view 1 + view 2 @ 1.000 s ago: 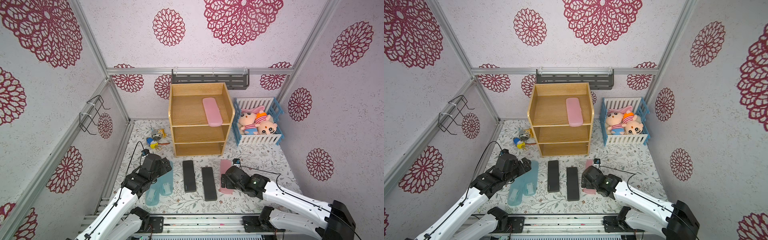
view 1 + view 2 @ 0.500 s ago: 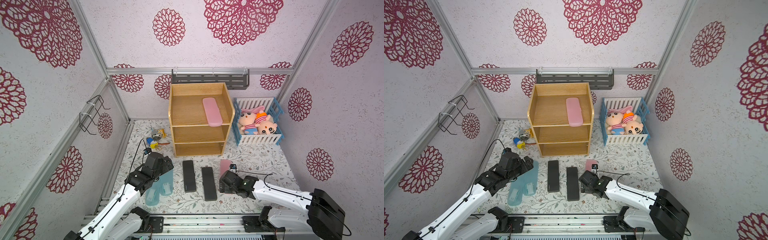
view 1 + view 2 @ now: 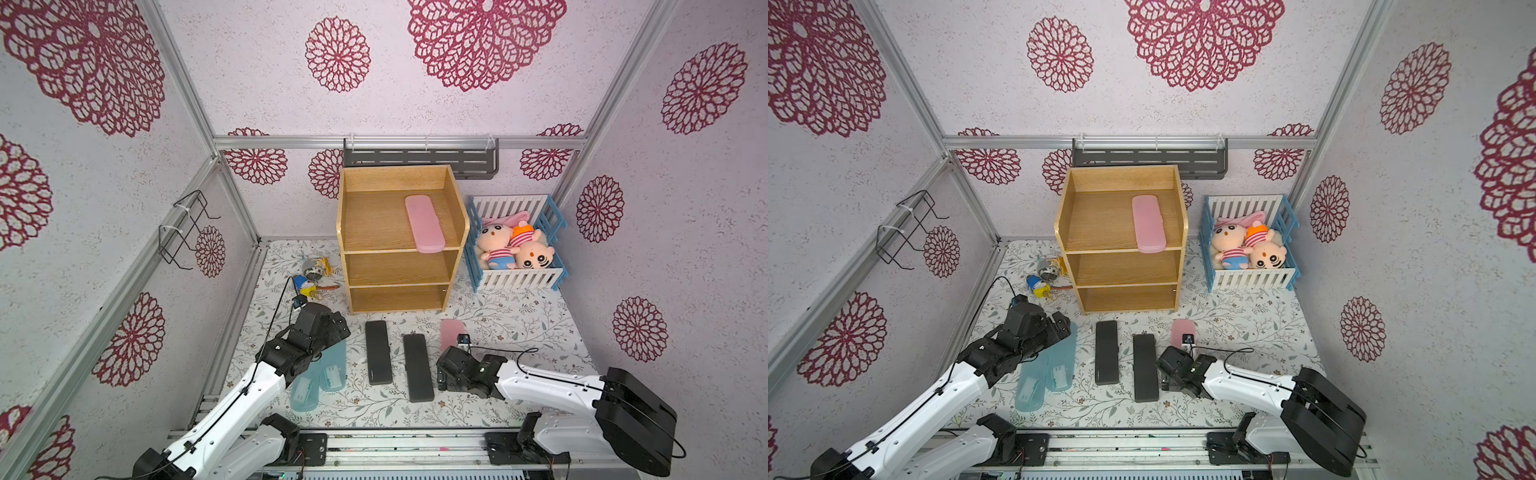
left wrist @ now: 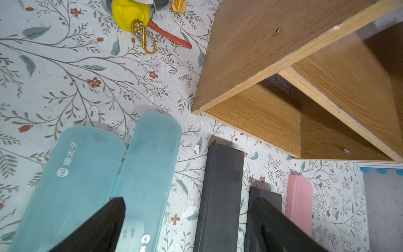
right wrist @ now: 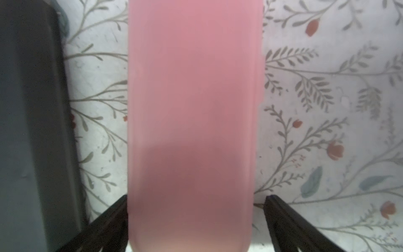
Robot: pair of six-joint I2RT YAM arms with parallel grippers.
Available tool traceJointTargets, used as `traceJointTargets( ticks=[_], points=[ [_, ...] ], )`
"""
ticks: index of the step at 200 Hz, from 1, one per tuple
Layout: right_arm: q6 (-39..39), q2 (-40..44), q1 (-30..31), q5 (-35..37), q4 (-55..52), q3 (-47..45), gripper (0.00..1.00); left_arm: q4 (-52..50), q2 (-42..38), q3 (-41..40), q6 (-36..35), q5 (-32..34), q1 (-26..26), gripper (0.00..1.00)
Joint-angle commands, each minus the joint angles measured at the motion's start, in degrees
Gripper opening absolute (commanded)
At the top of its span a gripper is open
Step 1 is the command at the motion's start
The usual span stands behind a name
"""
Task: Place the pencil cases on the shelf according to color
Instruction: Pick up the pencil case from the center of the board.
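Right wrist view: the pale pink rounded-end plastic pencil case [image 5: 194,109] lies flat on the floral-print counter [image 5: 327,87]. The right fingers [image 5: 104,222] are spread wide and straddle it without gripping. One finger looks to be against its edge and the other is just clear. A matte black slim pencil case [image 5: 28,131] lies just beside that nearer finger, so closing could nudge it or catch both cases. The pink case is long and smooth, so a pinch away from its middle would likely let one end droop or slide on the lift. In a top view, the light wooden three-tier shelf [image 3: 374,216] already carries a second pale pink case [image 3: 424,223] on its top tier. That case's near end pokes over the front edge, and a careless placement beside it might knock it off. The left fingers [image 4: 98,227] are open and empty, and hover over the two translucent light blue cases [image 4: 148,165]. Compared with a second ago, the right fingers have drawn back toward the robot and sunk low around the case, leaving its far end exposed. The left arm has barely shifted.
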State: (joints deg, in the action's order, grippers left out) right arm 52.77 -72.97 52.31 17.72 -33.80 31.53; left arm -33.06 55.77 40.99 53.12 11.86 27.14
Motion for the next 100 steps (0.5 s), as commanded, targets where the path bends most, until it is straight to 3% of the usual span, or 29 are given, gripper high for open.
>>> traceJointTargets(
  ticks=[1,44,100],
  points=[
    [1.9,3.6,0.2,1.0,-2.1,0.0,0.99,0.3,0.7,1.5,-0.8,2.7,0.6,0.97],
    [-1.3,8.4,-0.6,-1.2,-0.2,-0.4,0.99,1.6,0.4,1.4,-1.4,2.0,0.6,0.97],
    [-8.8,8.8,-8.3,-7.8,3.7,-1.2,0.99,2.2,-0.8,-0.3,-0.4,2.1,0.7,0.97]
  ],
)
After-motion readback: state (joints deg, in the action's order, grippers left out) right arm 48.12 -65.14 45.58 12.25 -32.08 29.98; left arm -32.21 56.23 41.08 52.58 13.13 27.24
